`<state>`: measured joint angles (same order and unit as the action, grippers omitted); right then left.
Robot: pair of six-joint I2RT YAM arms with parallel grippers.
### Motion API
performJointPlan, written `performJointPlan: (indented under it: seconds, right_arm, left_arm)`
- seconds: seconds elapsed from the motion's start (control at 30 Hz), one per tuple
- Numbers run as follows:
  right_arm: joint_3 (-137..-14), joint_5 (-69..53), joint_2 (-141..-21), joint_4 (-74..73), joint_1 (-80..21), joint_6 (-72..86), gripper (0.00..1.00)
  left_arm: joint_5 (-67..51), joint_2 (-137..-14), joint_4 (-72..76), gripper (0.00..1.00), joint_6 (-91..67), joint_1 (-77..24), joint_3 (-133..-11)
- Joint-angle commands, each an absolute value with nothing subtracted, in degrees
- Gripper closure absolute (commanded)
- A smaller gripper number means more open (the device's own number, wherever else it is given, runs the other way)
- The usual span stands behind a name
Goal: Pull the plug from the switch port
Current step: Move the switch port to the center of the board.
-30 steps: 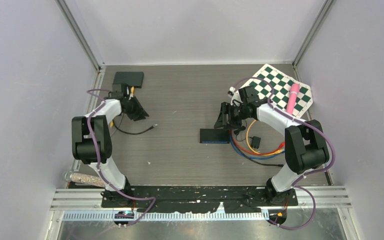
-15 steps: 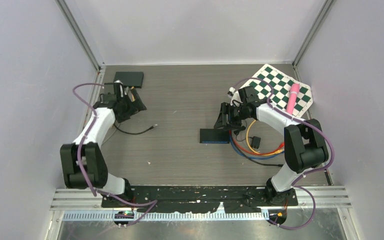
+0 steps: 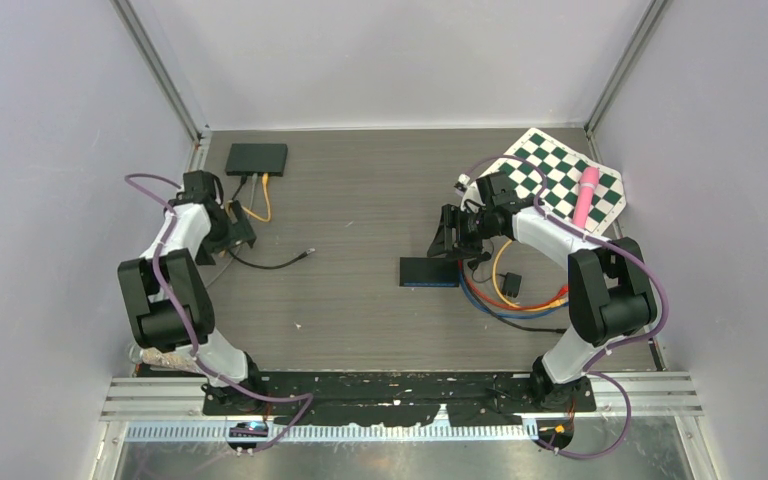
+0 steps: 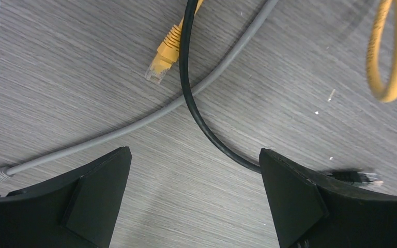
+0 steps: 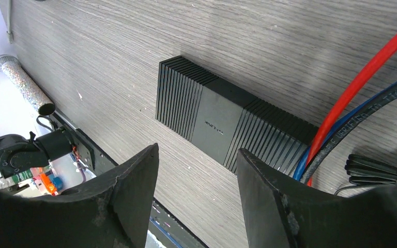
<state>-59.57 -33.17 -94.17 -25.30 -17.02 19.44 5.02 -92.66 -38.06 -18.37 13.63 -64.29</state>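
Black fingers [image 4: 93, 201] frame my left wrist view. The left gripper [image 4: 194, 157] hangs spread wide over the wood-grain table [image 4: 300, 93] and holds nothing. Just beyond the fingertips lies the yellow plug [image 4: 161, 61], its clear tip bare on the table and in no port. A black cable [image 4: 188, 98] crosses a grey cable [image 4: 134, 123] right beside it.

From the top camera, that puts the plug near the left edge, short of the switch [image 3: 257, 157] in the far left corner. The yellow cable [image 3: 260, 200] loops out from the switch's near face. I can tell from up there that its other end is still seated in a port.

I judge the pull still to be done on this side, with only the cable's loose end lying free. What is left is pulling the other end's plug from the switch port.

My right gripper [image 5: 197, 155] is parted and empty too. It hovers over a second switch [image 5: 222, 121] near the middle of the table, where a red cable [image 5: 364, 85] and darker ones run in at one end. Those look plugged in, but I can't say whether they belong to the task.
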Motion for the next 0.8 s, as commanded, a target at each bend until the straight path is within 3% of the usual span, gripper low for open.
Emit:
performJointPlan:
  seconds: [0.0, 0.33, 0.57, 0.77]
  right_arm:
    - [-60.19, -34.43, -94.02, -23.98, -16.73, 19.69, 0.37]
    - [-60.12, -34.71, -94.46, -23.98, -16.79, 19.68, 0.37]
    - [-60.10, -34.76, -94.43, -23.98, -16.76, 19.75, 0.37]
    - [-60.06, -35.32, -94.43, -23.60, -16.75, 20.17, 0.37]
  left_arm:
    - [7.26, -95.23, -39.60, 0.01, -15.67, 13.53, -66.91]
    - [9.45, -103.01, -42.69, 0.13, -15.43, 13.51, -73.98]
    - [5.84, -104.59, -43.94, 0.42, -15.12, 13.15, -73.84]
    - [8.19, -105.25, -46.36, 0.42, -14.18, 12.52, -74.75]
